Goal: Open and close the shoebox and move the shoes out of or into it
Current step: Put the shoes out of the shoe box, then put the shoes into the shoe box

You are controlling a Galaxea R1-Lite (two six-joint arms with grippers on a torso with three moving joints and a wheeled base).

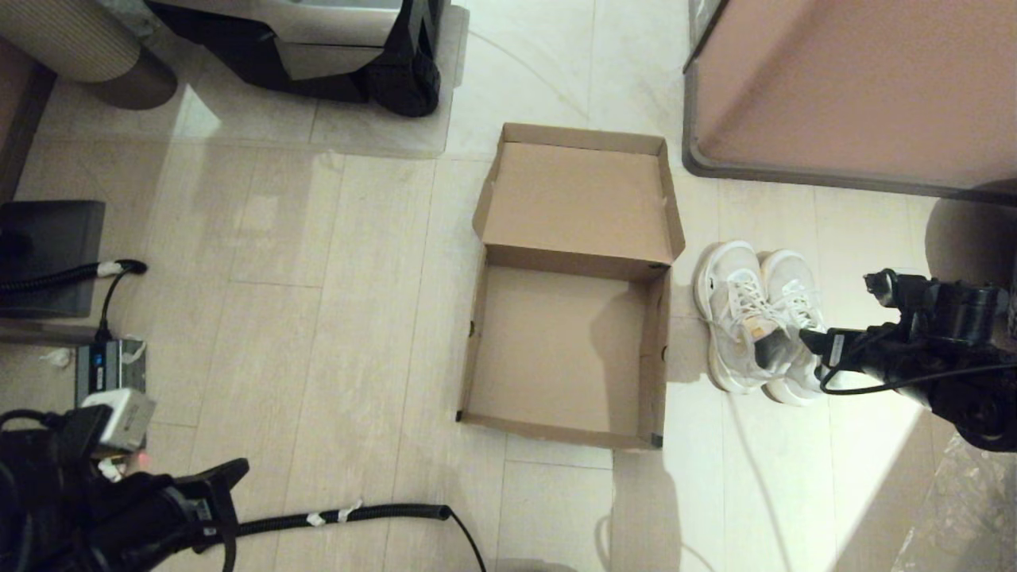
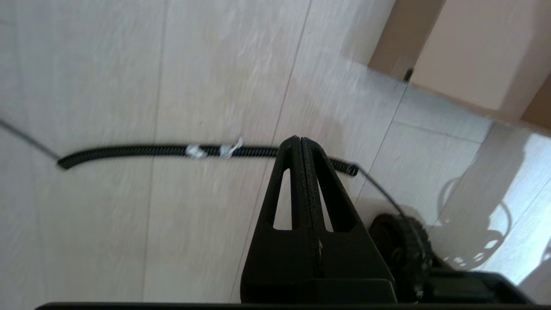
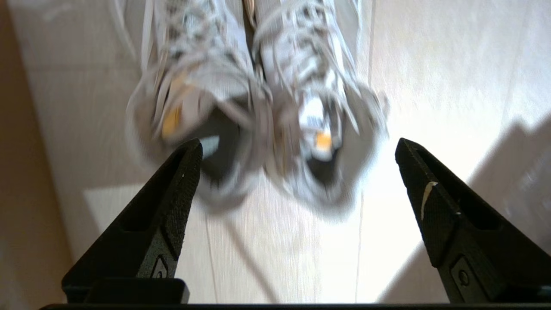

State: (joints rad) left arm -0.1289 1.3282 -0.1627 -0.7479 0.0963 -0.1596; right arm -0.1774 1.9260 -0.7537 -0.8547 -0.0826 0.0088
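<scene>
The shoes point(image 3: 258, 107) lie just beyond the spread right claw point(image 3: 297, 172).

Shoes point(image 1: 759, 318) right of shoebox point(image 1: 568, 302)

Place: an indoor room, looks like a home-style space rigged for robot work.
Floor: pale wood-look planks point(image 1: 334, 334) with a glossy sheen, sunlight at 4 o'clock.
Furniture: pinkish-brown cabinet point(image 1: 858, 87) with grey rim at 1 o'clock; ribbed beige upholstery point(image 1: 71, 40) at 11 o'clock.
Gear: black corrugated cable point(image 1: 349, 516) trailing along the floor at 7 o'clock, power adapter point(image 1: 107, 365) at 9 o'clock.
</scene>
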